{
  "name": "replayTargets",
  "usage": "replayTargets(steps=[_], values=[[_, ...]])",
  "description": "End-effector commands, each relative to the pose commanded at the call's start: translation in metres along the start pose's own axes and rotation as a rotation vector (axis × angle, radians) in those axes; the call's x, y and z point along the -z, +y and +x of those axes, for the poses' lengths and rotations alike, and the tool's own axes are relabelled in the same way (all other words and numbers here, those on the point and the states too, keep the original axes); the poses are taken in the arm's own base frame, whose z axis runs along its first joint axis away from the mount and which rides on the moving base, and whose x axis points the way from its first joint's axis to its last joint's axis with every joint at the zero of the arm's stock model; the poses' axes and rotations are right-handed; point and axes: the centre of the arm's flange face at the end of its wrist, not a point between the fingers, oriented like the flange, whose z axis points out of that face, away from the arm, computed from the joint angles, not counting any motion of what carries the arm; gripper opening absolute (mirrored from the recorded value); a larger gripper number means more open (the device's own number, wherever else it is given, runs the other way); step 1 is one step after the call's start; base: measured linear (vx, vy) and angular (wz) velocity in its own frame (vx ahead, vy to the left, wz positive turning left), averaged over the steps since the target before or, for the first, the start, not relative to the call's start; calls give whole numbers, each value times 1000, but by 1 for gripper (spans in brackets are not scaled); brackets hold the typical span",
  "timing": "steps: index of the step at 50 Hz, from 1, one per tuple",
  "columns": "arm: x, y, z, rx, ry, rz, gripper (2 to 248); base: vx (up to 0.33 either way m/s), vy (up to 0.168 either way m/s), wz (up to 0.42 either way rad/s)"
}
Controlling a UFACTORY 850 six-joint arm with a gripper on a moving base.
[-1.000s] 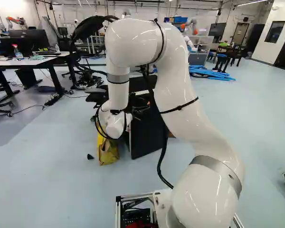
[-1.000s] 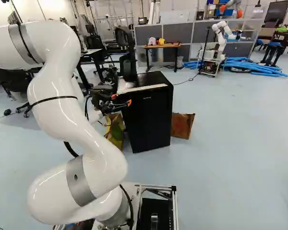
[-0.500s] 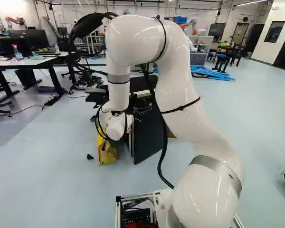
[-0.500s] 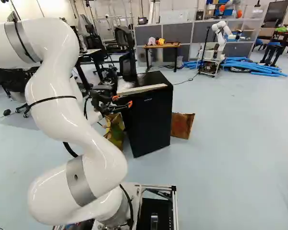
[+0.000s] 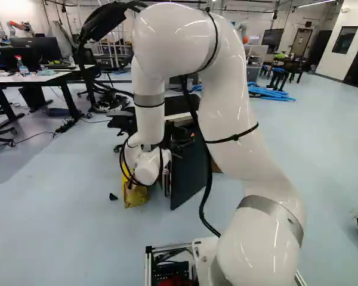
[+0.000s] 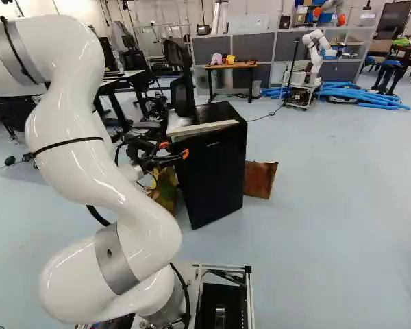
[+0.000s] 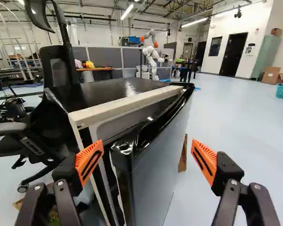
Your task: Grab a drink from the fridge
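Our white arm (image 5: 227,113) reaches out toward the black fridge (image 7: 106,89), which we take as our landmark. An office chair (image 6: 181,89) stands just beside the fridge, on the side where its door opens. The fridge door (image 7: 155,188) is ajar: in the wrist view we see a dark wedge between its edge and the pale frame, narrowing toward the hinge. A yellow bag (image 5: 135,193) sits on the floor near the fridge's opening side, and a brown board (image 6: 260,179) leans close by its other side.

Our pincer (image 7: 147,143) is at the fridge's front, spread wide and gripping nothing. The door's free edge lies between its two fingers, one by the gap and the other out past the door's front; whether either finger touches, we cannot tell. The drink shows in no view; we judge that it is inside the fridge.

So we count the opening as begun, no more. We still have to swing the door wide enough to reach in, find the drink, close on it and bring it out. We should mind the door, which could drift back if the inner finger slips clear.
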Motion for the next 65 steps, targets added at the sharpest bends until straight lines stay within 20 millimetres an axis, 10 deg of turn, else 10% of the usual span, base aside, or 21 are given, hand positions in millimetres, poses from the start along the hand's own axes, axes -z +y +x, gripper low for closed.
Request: replayTargets(steps=[65], values=[[35,66,3,73,0,-100,247,0,0,0]])
